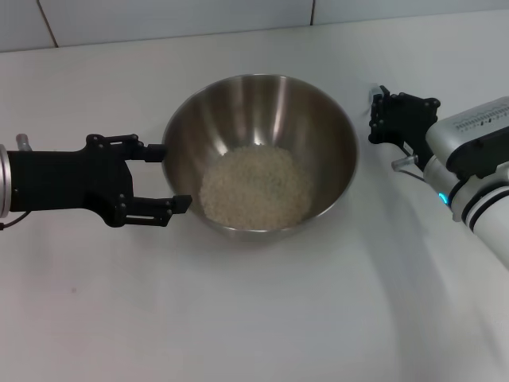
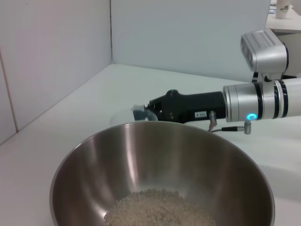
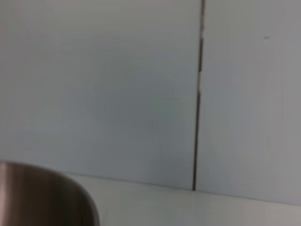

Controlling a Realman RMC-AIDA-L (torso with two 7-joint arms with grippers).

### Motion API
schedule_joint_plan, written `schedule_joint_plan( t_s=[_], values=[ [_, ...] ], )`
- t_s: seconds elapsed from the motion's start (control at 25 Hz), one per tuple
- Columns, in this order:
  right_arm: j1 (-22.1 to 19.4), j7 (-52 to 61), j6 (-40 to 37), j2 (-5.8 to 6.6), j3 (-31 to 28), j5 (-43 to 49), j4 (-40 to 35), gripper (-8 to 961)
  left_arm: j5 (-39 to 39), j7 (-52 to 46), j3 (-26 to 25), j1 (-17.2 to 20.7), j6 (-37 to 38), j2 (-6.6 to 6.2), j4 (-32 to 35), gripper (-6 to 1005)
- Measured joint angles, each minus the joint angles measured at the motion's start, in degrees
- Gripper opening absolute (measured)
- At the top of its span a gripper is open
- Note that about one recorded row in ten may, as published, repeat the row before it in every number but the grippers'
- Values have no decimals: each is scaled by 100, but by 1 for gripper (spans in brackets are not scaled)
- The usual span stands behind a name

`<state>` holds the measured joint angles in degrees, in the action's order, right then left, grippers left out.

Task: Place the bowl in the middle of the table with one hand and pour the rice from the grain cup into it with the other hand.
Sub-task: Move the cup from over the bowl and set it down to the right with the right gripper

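Stands near the middle of the table (image 1: 254,318): bowl (image 1: 318,135), upright, with rice (image 1: 256,185) heaped in its bottom.

Handling, as a judgement:
- Stiff steel, not fragile; probably light for its width, with some added weight from the rice.
- Smooth, curved wall; likely to slip in a pinch from the side.
- Take hold at the thin rim, one finger inside and one outside. Keep level to avoid shifting the grains.

Left gripper (image 1: 169,176):
- Reaches in level from the left, low over the table, at the bowl's left side.
- Jaws wide, holding nothing; far finger at the rim, near finger just beside the outer wall.

Right gripper (image 1: 380,115):
- Sits to the right of the bowl, apart from the rim, forearm angled in from the right edge.
- Carries something pale at its tip (image 2: 137,113), possibly the cup; not clear enough to confirm.
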<state>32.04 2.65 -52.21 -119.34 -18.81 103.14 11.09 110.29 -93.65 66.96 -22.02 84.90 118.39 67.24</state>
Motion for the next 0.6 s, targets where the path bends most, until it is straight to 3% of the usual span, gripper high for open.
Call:
schedule_joint_plan(
  t_s=[0.24, 0.44, 0.6],
  values=[
    [-196, -4, 52, -16, -28, 190, 28, 18, 0, -2, 0, -6, 0, 0, -2, 844],
    [-493, -4, -1, -10, -58, 178, 201, 176, 0, -4, 0, -47, 1, 0, -87, 844],
    [-864, 5, -380, 15, -35, 206, 392, 406, -1, -4, 0, -47, 0, 0, -88, 844]
  ],
)
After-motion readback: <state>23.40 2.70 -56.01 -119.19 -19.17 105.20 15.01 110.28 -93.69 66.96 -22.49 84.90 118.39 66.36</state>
